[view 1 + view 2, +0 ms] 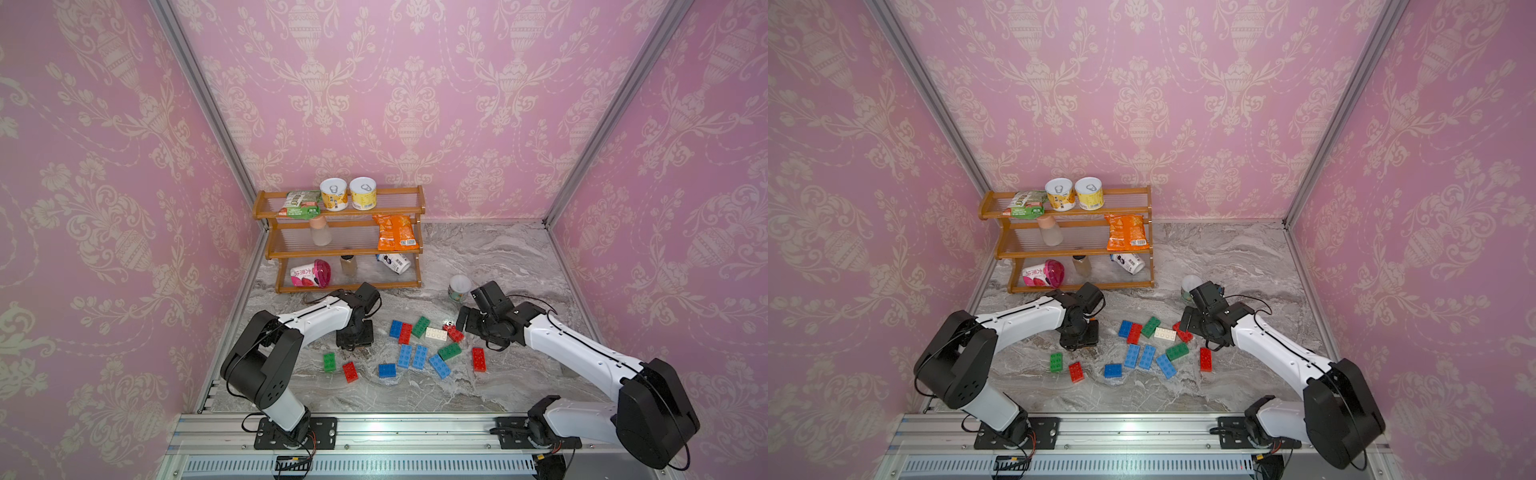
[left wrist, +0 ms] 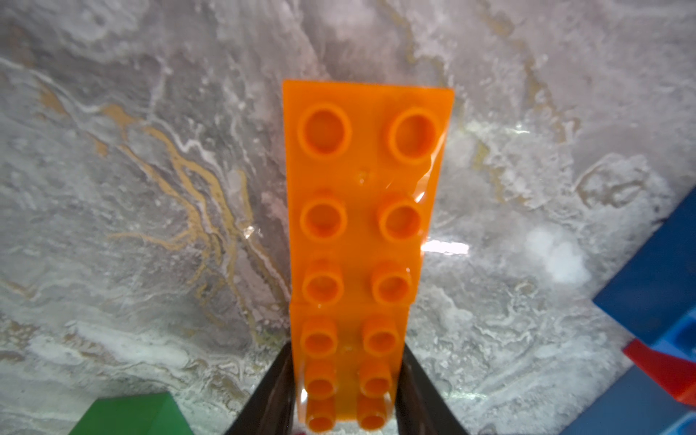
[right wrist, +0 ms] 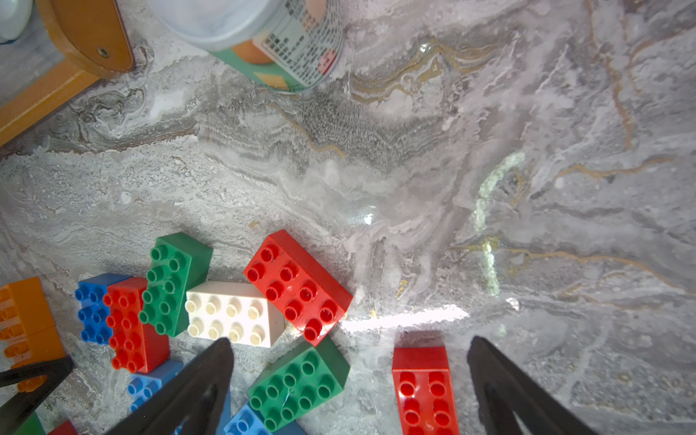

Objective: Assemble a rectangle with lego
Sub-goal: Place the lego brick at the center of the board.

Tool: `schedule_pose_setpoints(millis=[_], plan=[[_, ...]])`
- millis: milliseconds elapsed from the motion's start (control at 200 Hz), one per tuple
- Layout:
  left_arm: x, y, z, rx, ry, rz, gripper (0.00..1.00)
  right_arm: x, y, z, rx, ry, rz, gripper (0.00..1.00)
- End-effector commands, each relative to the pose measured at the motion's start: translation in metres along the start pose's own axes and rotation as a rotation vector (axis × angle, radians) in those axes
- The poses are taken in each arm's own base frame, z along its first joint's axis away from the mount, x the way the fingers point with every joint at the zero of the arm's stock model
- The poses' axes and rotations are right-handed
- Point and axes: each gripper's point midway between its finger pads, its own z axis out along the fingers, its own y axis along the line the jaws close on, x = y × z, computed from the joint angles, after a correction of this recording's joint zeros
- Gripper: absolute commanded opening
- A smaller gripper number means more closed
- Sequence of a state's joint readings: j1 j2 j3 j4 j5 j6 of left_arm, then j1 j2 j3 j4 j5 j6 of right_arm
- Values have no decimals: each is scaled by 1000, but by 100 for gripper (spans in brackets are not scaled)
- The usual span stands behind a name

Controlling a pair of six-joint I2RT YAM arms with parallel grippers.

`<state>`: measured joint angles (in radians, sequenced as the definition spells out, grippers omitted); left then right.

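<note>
Marble tabletop (image 2: pixel 150 188): left gripper (image 2: pixel 346 350) flanks orange bricks (image 2: pixel 361 180) (grip cannot be told); right gripper (image 3: pixel 350 341) spread wide, empty, near red brick (image 3: pixel 422 388).

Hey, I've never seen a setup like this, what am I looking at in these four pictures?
The left arm and right arm are robots mounted at a marble table's edge. Two pictures look down from overhead; two come from cameras on the wrists. Loose toy bricks, red, blue, green and one white, lie scattered between them; a snack shelf stands behind. The left pincer straddles two orange bricks set end to end; whether it grips them is unclear. The right pincer is open, empty, near a red brick.
</note>
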<state>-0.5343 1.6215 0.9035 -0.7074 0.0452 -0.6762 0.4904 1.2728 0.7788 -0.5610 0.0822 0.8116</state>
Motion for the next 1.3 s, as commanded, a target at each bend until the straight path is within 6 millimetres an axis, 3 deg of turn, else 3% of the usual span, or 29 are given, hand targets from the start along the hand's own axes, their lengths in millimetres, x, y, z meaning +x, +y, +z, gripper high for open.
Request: schedule_pose_setpoints(millis=[0,290,590,775,1071,1296], plan=[[1,6,9,-42,6,-27,43,-1,-4,0,6,-6,14,100],[-5,0,9,-25,-4,-28,46,-2,-5,1,8,-6,12,100],[-7,-3,11,-23,-4,-24,39,-1,-7,0,2,-11,19,100],[-7,-3,12,-25,1,-21,40,0,-9,-1,1,-14,27,100],[-12,-4,2,-25,-27,-19,56,0,-11,-3,1,-20,31,100],[-29,-4,-41,-19,-136,-27,77,-3,-9,-8,-10,-31,26,100]])
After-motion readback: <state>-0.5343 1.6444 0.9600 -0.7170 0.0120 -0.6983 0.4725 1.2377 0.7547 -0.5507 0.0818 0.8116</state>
